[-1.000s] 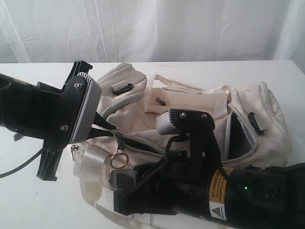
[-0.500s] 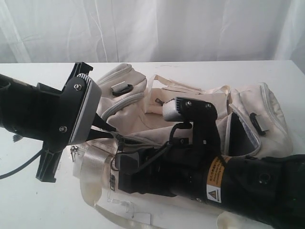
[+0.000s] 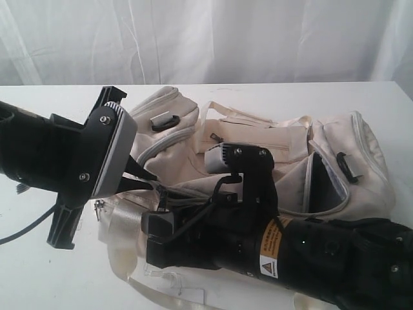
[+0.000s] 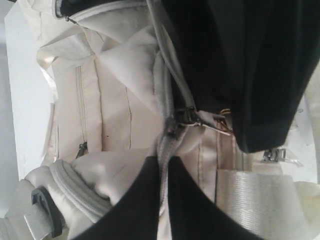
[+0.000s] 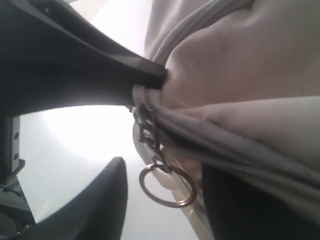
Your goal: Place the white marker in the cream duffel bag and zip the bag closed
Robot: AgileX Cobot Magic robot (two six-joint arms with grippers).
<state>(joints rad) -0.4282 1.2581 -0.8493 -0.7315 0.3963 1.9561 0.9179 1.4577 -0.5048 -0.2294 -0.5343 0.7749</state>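
Cream duffel bag [image 3: 258,139] seam sits clenched in the left fingers [image 4: 135,200]; right fingers [image 5: 100,200] gape around its ring pull [image 5: 167,204].

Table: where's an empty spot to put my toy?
Bare table runs behind the cream duffel bag, up to the curtain, and at the front left corner below the left arm. Crowded: the bag's front, where the left pincer and right pincer meet at the zip.

Left claw [image 4: 164,167] pinched shut, left arm [image 3: 39,155] angled in, right claw [image 5: 167,200] spread open, right arm [image 3: 310,252] reaching across low.
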